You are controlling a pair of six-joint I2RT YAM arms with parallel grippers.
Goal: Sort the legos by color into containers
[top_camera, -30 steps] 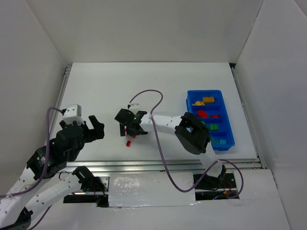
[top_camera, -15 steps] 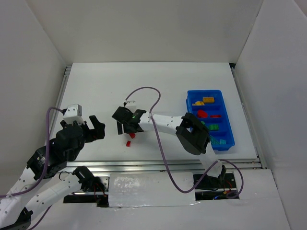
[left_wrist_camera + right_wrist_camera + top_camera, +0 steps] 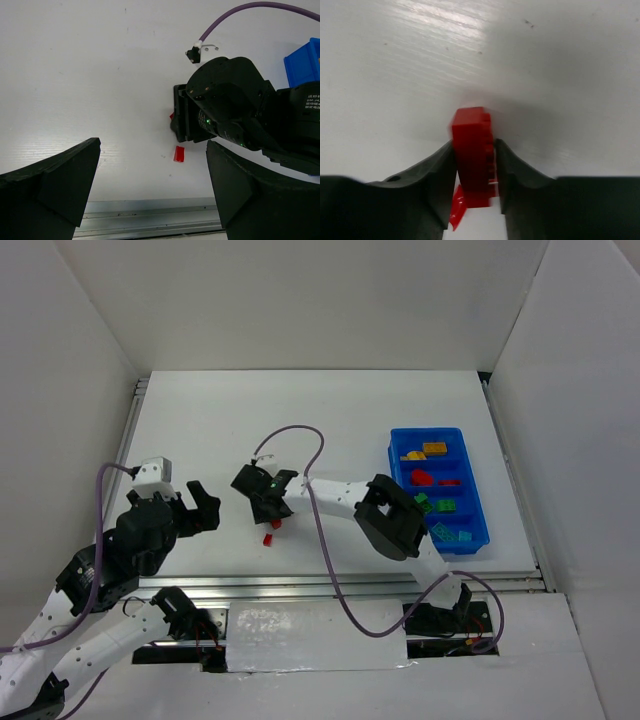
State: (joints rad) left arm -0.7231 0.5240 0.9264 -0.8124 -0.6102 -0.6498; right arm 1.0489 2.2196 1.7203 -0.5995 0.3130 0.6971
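1. On the worktop (image 3: 200, 420), one blue tray (image 3: 426, 432) with four compartments lies well to the right of my right claw (image 3: 473, 150). Its reds sit second from the far end.
2. My right claw is clamped on one red lego (image 3: 470, 130), long axis along my fingers. My left claw (image 3: 152, 190) hangs apart, farther from the tray.
3. A second red lego (image 3: 268, 537) lies loose just nearside.
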